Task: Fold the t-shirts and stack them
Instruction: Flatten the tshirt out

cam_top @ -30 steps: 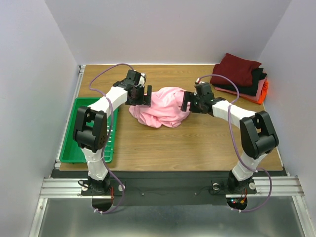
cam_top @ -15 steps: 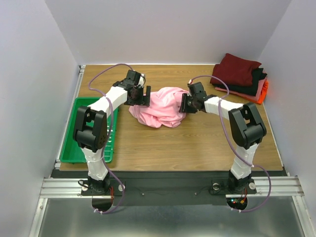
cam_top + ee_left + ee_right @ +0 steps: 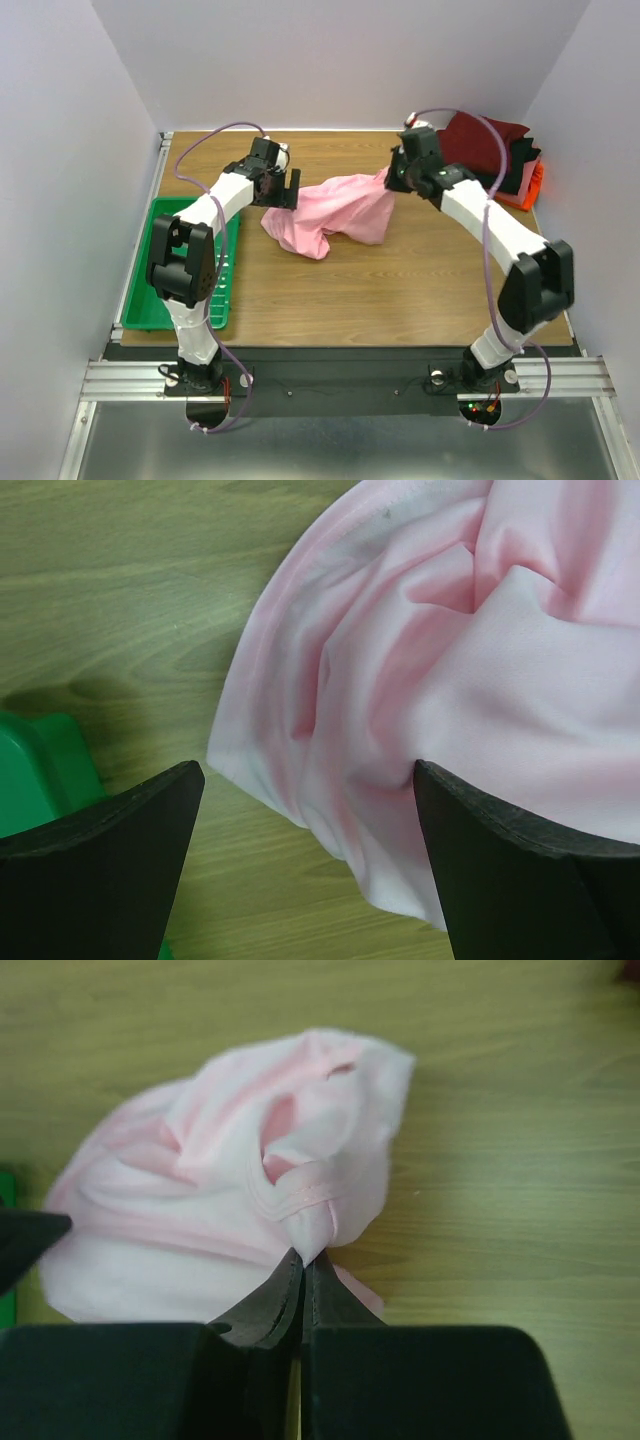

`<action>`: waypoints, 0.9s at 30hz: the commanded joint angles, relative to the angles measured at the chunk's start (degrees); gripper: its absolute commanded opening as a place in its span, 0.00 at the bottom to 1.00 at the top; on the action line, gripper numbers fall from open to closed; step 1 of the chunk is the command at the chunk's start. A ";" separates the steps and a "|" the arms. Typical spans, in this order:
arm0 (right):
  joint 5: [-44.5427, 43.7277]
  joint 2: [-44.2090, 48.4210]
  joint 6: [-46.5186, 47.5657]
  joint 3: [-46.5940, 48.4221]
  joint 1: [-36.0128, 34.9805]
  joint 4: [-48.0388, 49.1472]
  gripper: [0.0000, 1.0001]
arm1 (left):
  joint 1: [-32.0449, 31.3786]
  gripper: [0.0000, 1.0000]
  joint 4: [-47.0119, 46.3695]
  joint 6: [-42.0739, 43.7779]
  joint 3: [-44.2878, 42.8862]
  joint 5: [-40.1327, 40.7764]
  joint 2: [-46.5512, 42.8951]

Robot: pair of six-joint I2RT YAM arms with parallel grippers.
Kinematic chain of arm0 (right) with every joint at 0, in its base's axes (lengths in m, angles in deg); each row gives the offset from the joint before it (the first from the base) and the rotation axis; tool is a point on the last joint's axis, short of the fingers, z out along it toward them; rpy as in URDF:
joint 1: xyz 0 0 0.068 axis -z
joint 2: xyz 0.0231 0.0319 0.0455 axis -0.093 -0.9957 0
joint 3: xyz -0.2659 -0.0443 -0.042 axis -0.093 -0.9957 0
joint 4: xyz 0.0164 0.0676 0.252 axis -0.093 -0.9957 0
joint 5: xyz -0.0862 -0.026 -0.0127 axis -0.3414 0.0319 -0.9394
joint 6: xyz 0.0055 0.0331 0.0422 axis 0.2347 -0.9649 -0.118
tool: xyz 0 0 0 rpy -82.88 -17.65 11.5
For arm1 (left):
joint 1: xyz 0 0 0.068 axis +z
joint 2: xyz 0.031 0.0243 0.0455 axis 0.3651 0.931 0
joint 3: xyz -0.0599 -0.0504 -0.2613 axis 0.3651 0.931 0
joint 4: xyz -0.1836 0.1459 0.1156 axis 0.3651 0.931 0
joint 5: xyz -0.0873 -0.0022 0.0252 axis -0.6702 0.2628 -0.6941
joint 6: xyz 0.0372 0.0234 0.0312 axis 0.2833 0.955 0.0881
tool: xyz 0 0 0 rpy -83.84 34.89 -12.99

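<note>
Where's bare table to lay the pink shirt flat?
Widest bare wood: the near half of the table, between the pink shirt and the near edge, right of the green tray. Crowded: far right corner, folded stack.

No readable text, labels or numbers anywhere.

Crumpled t-shirt (image 3: 338, 208) was plain light pink, no print. Folded stack (image 3: 495, 155) had dark red on top, black under it, a thin pink strip, and orange-red at the bottom. Tray (image 3: 140, 290) was bright green. Table (image 3: 400, 285) was brown wood grain. Left gripper (image 3: 305, 770) and right gripper (image 3: 302, 1260) were matte black. Arms (image 3: 500, 225) were white with black joints, cables (image 3: 205, 150) purple. Walls (image 3: 340, 60) were pale grey-lilac.
</note>
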 commanded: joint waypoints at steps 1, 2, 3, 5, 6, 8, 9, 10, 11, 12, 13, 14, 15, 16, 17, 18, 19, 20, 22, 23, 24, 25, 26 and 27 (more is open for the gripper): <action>-13.66 8.37 0.34 6.28 -0.07 -6.18 0.00 | 0.54 0.99 -1.50 3.12 -2.46 0.95 -2.89; -15.00 8.98 0.43 7.07 -0.07 -6.71 0.00 | 0.46 0.99 -2.03 3.64 -1.93 0.42 -3.16; -16.06 9.34 0.69 8.30 -0.07 -7.15 0.00 | 0.46 0.99 -2.82 4.17 -1.23 -0.45 -4.12; -18.86 8.82 1.57 12.16 0.02 -8.29 0.00 | 0.46 0.99 -4.40 5.67 0.62 -3.95 -5.26; -19.49 8.12 1.84 13.31 0.11 -8.73 0.00 | 0.46 0.99 -4.67 5.76 0.97 -5.37 -5.53; -21.07 5.84 2.63 15.69 0.37 -9.00 0.00 | 0.46 0.99 -5.81 7.60 2.55 -9.67 -6.93; -21.25 4.96 2.80 16.22 0.46 -9.00 0.00 | 0.46 0.99 -6.25 7.86 3.08 -11.52 -7.20; -21.34 3.99 2.89 16.74 0.72 -9.00 0.00 | 0.46 0.99 -6.51 8.13 3.52 -13.54 -7.38; -21.51 1.72 3.07 17.88 1.16 -9.00 0.00 | 0.37 0.99 -6.43 8.39 4.04 -16.60 -7.38; -21.43 0.56 3.16 18.59 1.34 -9.00 0.00 | 0.20 0.99 -6.43 8.48 4.22 -17.85 -7.20; -21.25 -0.84 3.16 19.29 1.69 -9.00 0.00 | 0.11 0.99 -6.26 8.66 4.49 -19.08 -7.11; -20.99 -3.20 3.24 20.08 1.78 -8.91 0.00 | -0.15 0.99 -6.34 8.83 4.57 -21.10 -7.03; -20.81 -4.97 3.25 22.09 1.86 -8.91 0.00 | -0.33 0.99 -6.25 9.18 4.66 -22.16 -6.42; -20.64 -6.38 3.42 23.15 2.13 -8.91 0.00 | -0.42 0.99 -6.17 9.27 4.66 -23.21 -5.98; -20.55 -9.70 3.33 24.38 2.56 -8.91 0.00 | -0.60 0.99 -5.82 9.27 4.23 -25.66 -5.45; -20.03 -11.30 3.25 26.57 2.83 -9.00 0.00 | -0.77 0.99 -5.55 9.10 3.88 -26.99 -4.40; -19.59 -12.88 2.81 27.90 3.53 -8.91 0.00 | -0.95 0.99 -5.46 9.01 3.35 -28.40 -3.87; -18.97 -16.55 2.63 29.13 3.97 -8.82 0.00 | -1.21 0.99 -5.03 9.01 3.00 -30.24 -3.51; -17.83 -20.26 2.11 33.50 5.28 -8.65 0.00 | -2.52 0.99 -4.85 9.36 2.47 -30.69 -2.28; -16.43 -21.76 1.93 34.93 5.64 -8.65 0.00 | -2.97 0.99 -3.72 9.80 2.12 -30.43 -1.76; -15.98 -24.56 1.67 36.42 5.99 -8.65 0.00 | -3.49 0.99 -3.18 9.89 1.77 -30.00 -0.88; -15.46 -25.80 1.49 38.96 6.69 -8.65 0.00 | -4.11 0.99 -2.74 9.98 1.68 -29.56 -0.53; -14.49 -26.86 1.40 40.20 6.96 -8.65 0.00 | -4.29 0.99 -2.48 9.98 1.76 -29.03 -0.26; -14.14 -28.70 1.40 41.00 7.14 -8.56 0.01 | -4.46 0.99 -2.30 9.98 1.76 -28.94 0.09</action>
